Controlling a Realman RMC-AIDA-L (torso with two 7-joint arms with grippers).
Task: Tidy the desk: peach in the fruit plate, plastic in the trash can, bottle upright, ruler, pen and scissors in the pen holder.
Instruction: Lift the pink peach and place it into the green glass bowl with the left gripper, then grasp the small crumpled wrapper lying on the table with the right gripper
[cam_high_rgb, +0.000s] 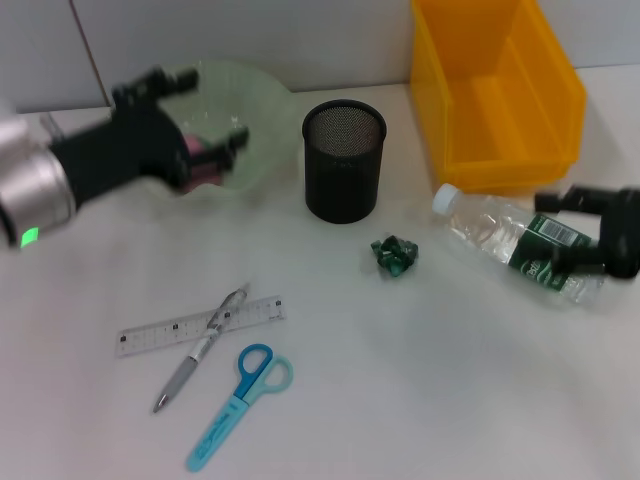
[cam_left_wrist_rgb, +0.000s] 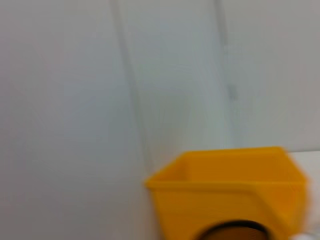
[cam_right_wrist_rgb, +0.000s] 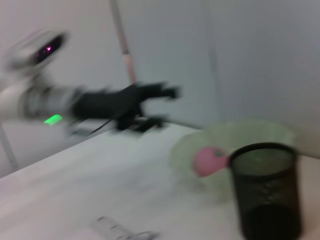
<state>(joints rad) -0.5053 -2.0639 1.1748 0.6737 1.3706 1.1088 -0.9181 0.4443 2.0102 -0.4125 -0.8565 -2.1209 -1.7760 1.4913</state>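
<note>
— What is seen on the table, largest first?

— A yellow bin is set at two o'clock. The green fruit plate lies at eleven o'clock, and the pink peach is held in it. The left gripper is poised over that plate, jaws spread wide with nothing between them. The right gripper is placed at three o'clock, its wide jaws hovering over the lying bottle.

— And the smaller things?

— The black pen holder stands at twelve. At seven o'clock the ruler is crossed by the pen, with the scissors just beside. The crumpled green plastic lies near centre.
</note>
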